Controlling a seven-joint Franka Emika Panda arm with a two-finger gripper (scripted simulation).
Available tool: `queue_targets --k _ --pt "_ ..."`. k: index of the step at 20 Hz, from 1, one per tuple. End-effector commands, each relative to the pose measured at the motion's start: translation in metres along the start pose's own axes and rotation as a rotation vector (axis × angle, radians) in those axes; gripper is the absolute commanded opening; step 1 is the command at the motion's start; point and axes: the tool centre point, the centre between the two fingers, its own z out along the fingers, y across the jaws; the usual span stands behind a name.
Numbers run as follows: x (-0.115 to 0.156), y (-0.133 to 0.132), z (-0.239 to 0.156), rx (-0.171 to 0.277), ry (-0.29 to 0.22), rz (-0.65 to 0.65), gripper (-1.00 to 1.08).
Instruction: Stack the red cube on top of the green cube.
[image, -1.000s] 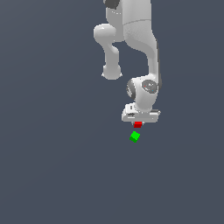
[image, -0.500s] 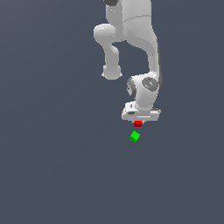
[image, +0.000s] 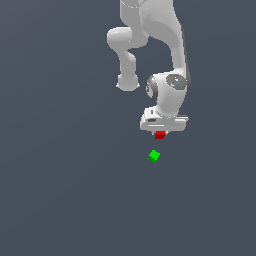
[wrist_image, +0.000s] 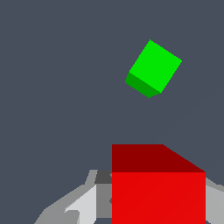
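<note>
Counting cubes: two in all, one red cube (image: 160, 135) and one green cube (image: 154, 156), the same size.
Arms: one white arm (image: 165, 60), with one gripper (image: 160, 136) at its end.
Gripper state: the red cube sits between the fingers directly under the white hand; the grip looks closed on the cube, with grey finger surfaces (wrist_image: 83, 205) pressed against one side of it in the wrist view.
Red cube place: tucked up against the underside of the gripper in the exterior view, only its lower part showing.
Green cube place: on the dark grey floor (image: 60, 200), at about 7 o'clock from the red cube in the exterior view, near it but apart, with a strip of floor between them.
Green cube pose: turned on the floor so its edges run at an angle to those of the red cube (wrist_image: 158, 188); the wrist view shows the green cube (wrist_image: 153, 69) with a corner pointing away.
Cut off: the arm's upper links leave the exterior view at 12 o'clock; the red cube is cropped by the wrist view's edge.
Hard to make out: the fingertips themselves in the exterior view, too small and hidden behind the hand; whether the red cube is clear of the floor cannot be told.
Surroundings: plain dark grey floor all round, without markings.
</note>
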Motion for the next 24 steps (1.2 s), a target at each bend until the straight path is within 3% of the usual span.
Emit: queue_targets --k 1,14,24 --pt "0.000 0.000 -0.014 0.000 0.000 0.000 -1.00" --pt "0.006 0.001 -0.024 0.000 0.000 0.000 -1.00" --pt "0.045 0.013 -0.001 -0.001 0.000 0.000 -1.00"
